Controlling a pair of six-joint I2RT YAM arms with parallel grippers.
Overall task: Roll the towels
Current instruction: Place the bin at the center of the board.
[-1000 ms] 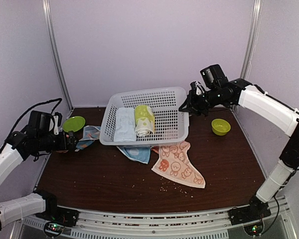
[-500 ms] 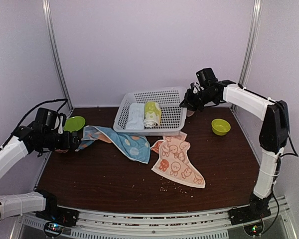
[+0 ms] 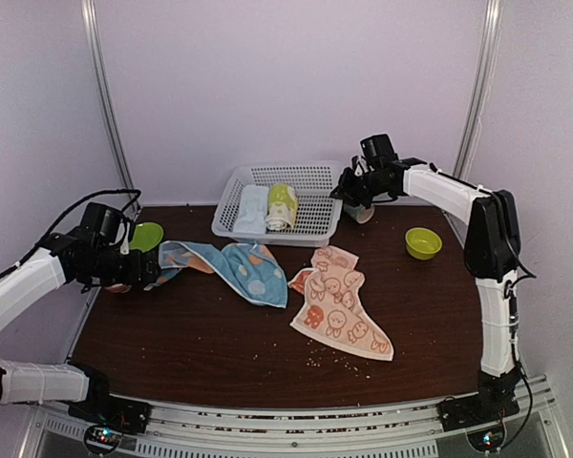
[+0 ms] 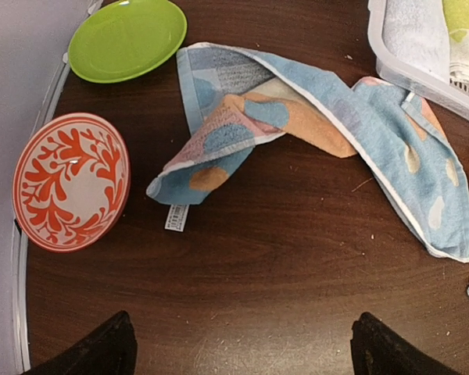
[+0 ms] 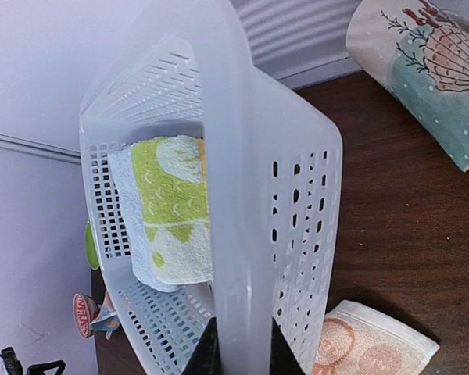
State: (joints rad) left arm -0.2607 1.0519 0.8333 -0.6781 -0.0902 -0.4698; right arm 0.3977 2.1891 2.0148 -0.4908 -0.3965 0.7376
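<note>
Neither loose towel is rolled yet. The light blue towel (image 3: 237, 269) lies crumpled on the counter (image 3: 220, 348) toward 10 o'clock from its middle, one end folded over itself. The peach towel (image 3: 340, 305) lies mostly flat just to the 3 o'clock side of the middle. The right claw (image 5: 241, 351) is pressed onto the rim of the white basket (image 3: 315, 218) at the counter's 12 o'clock edge, pinching that thin plastic wall between its fingers. The left claw (image 4: 242, 355) is spread wide and holds nothing, hovering low at the 9 o'clock end of the blue towel. The likeliest trouble is on the right: the basket carries two rolled towels (image 5: 172, 211), and a pinch on one corner of a flexible rim could let it tip or slip, spilling or loosening those rolls. A shell-printed cup (image 5: 422, 74) lies on its side just beside that corner, so any swing toward 3 o'clock could knock it. On the left, the blue towel's bunched end is several layers thick, and the claw may catch only the top fold or the small label, so the cloth stretches instead of flattening. The red-patterned bowl (image 4: 70, 181) at the claw's 10 o'clock and the green plate (image 4: 127, 37) at its 11 o'clock sit near enough to be swept by a dragged towel. The towel's far end also lies close under the basket wall and could snag there.
</note>
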